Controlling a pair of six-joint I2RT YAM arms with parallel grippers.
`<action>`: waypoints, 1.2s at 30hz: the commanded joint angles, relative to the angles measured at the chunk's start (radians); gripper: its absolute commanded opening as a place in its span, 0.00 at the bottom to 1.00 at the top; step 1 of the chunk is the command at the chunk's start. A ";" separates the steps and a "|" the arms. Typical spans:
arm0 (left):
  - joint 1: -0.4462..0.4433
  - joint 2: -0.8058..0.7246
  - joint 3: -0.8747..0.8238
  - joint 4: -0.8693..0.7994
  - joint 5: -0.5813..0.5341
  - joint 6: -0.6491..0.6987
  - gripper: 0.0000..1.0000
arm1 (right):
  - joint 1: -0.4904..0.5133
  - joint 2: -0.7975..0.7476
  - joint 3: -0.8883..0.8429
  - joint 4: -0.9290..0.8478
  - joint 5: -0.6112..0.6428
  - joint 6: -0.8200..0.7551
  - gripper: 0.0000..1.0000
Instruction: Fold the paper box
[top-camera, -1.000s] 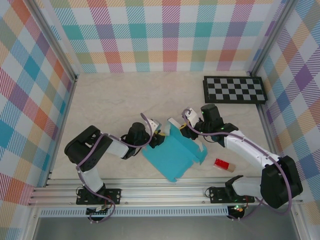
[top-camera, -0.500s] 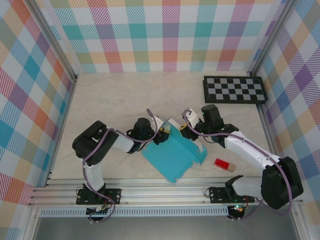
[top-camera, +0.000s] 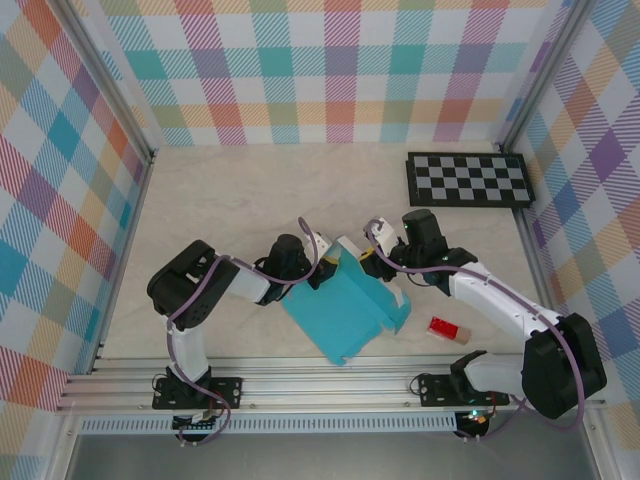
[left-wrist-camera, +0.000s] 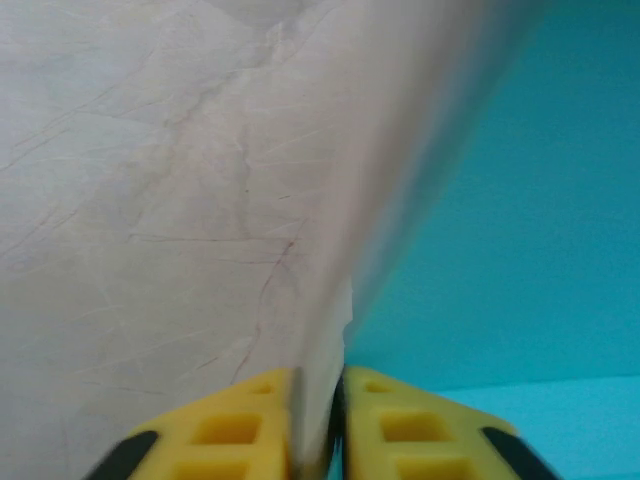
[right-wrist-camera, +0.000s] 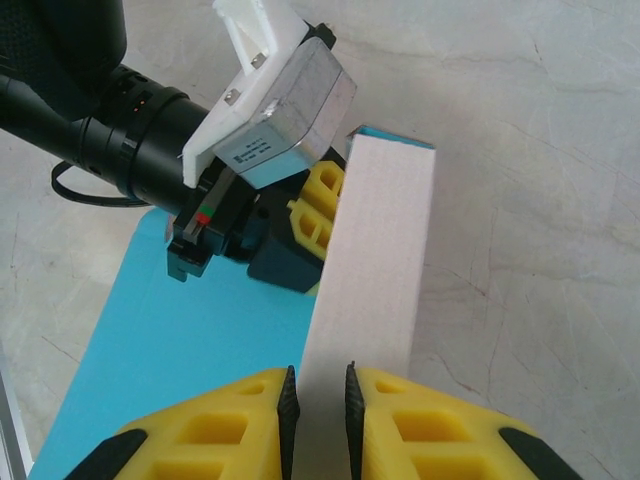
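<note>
The paper box (top-camera: 345, 308) lies mid-table with its teal face up, and its far flap is raised, showing white. My left gripper (top-camera: 325, 266) is at the sheet's far left edge. In the left wrist view its yellow fingers (left-wrist-camera: 245, 425) are shut on a thin upright wall of card, white on one side and teal (left-wrist-camera: 500, 250) on the other. My right gripper (top-camera: 372, 262) is at the far right edge. It is slightly open over the face of the white raised flap (right-wrist-camera: 375, 250), not gripping it. The left gripper's body (right-wrist-camera: 280, 110) is just beyond that flap.
A black-and-white checkerboard (top-camera: 468, 179) lies flat at the back right. A small red block (top-camera: 447, 329) sits on the table right of the sheet, beside the right arm. Plaid walls enclose the table on three sides.
The left gripper slid right to the sheet's far edge and closed on the card. The teal sheet shifted slightly. The right gripper stayed slightly open and kept its place.
</note>
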 joint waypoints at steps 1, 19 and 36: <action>-0.008 0.011 0.009 -0.053 -0.010 0.027 0.09 | 0.004 -0.024 -0.009 -0.022 -0.037 -0.006 0.22; -0.053 -0.015 -0.012 -0.022 -0.224 0.019 0.17 | 0.005 -0.043 -0.037 -0.012 -0.026 -0.016 0.20; -0.022 -0.339 -0.107 -0.101 -0.222 0.048 0.48 | 0.005 -0.051 -0.007 -0.046 -0.013 -0.061 0.20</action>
